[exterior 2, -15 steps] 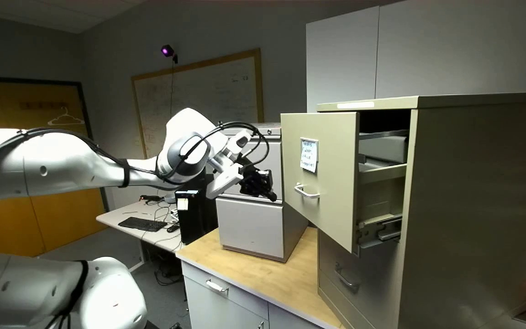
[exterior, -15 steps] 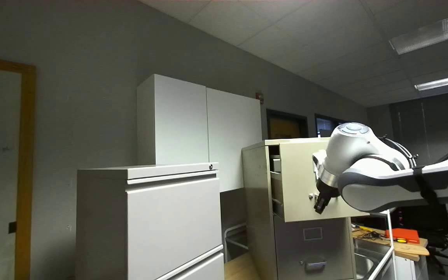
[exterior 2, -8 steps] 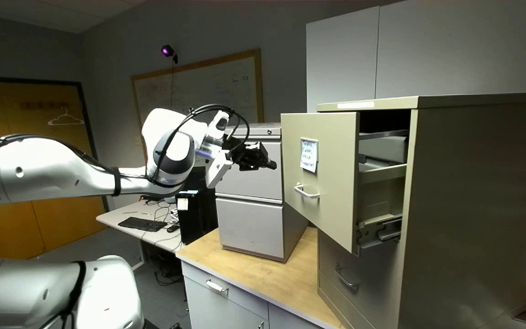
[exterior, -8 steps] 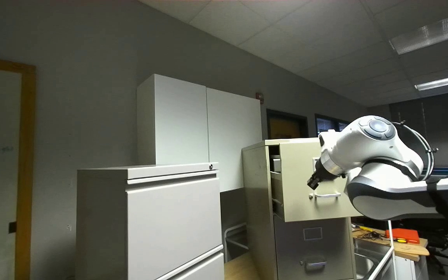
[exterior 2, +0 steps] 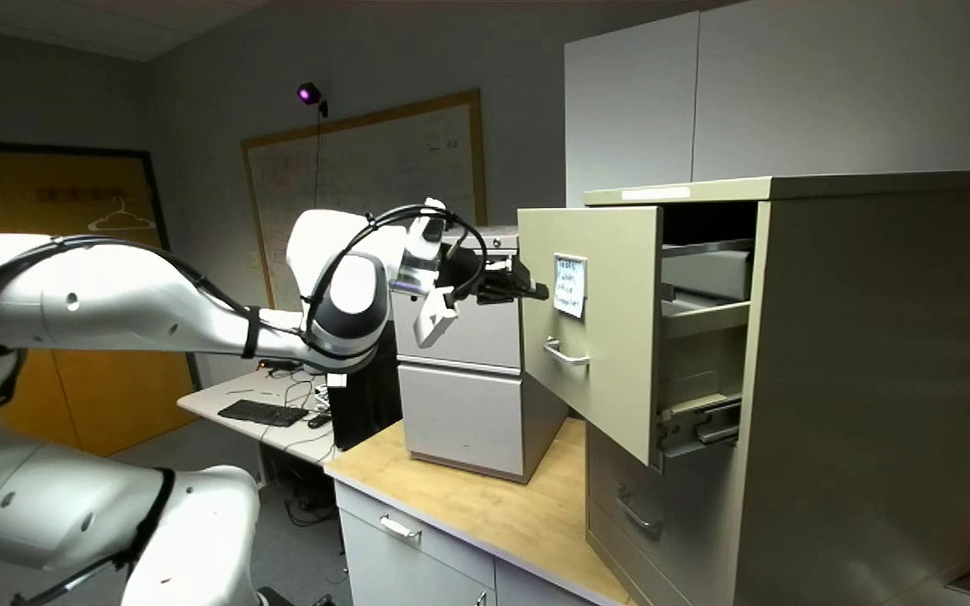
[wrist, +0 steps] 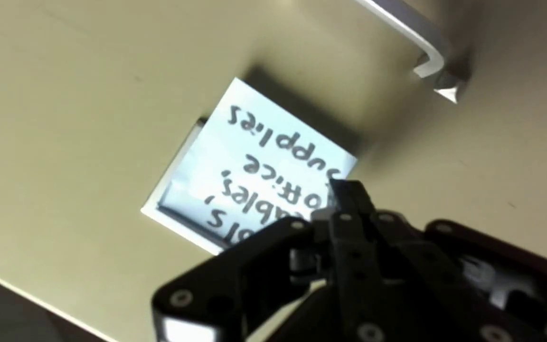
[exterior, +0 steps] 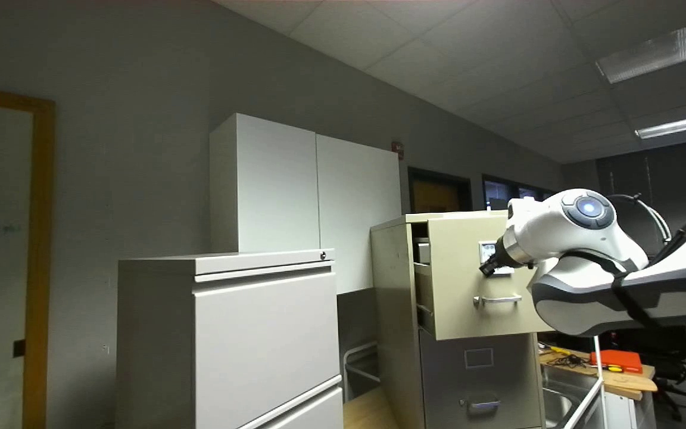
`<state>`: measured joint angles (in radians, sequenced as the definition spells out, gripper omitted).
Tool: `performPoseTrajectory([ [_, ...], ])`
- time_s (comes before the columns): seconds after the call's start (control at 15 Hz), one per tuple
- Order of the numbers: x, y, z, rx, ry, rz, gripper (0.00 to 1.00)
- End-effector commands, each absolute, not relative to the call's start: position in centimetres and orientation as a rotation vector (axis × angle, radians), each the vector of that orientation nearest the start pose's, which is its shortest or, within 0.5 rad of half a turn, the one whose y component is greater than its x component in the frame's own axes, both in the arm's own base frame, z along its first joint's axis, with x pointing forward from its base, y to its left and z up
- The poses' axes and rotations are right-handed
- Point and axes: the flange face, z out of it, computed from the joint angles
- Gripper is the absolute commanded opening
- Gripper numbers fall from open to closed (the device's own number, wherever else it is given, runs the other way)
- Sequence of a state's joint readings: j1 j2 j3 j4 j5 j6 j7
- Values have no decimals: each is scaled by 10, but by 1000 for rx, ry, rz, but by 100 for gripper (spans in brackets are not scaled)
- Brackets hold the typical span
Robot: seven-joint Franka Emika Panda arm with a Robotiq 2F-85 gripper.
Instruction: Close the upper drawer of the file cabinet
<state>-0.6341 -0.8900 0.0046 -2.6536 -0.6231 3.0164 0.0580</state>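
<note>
The arm [exterior 2: 342, 307] has been moved, and the jaws, held together, have been brought closer to the front of the upper drawer [exterior 2: 611, 370], which, pulled out at the top of the file cabinet [exterior 2: 881, 379], has not been shifted. Contact cannot be confirmed. On its paper note [wrist: 254, 161], inverted in the wrist view, “office” and “supplies” can be read after a partly covered “ables,”.

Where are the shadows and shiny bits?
In the wrist view, the rectangular white paper note has a dark shadow along one edge, and the bent silvery metal handle gleams; in an exterior view, a long white ceiling light shines; in an exterior view, behind the front of the cream-beige metal upper drawer, it's nearly black up high.
</note>
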Motion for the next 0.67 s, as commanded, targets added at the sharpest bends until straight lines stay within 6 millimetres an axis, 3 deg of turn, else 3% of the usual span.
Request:
performPoseTrajectory([
  [0.0,324,-176,640,2110,-196,1243,0],
  [0.6,370,-197,641,2221,-305,1173,0],
])
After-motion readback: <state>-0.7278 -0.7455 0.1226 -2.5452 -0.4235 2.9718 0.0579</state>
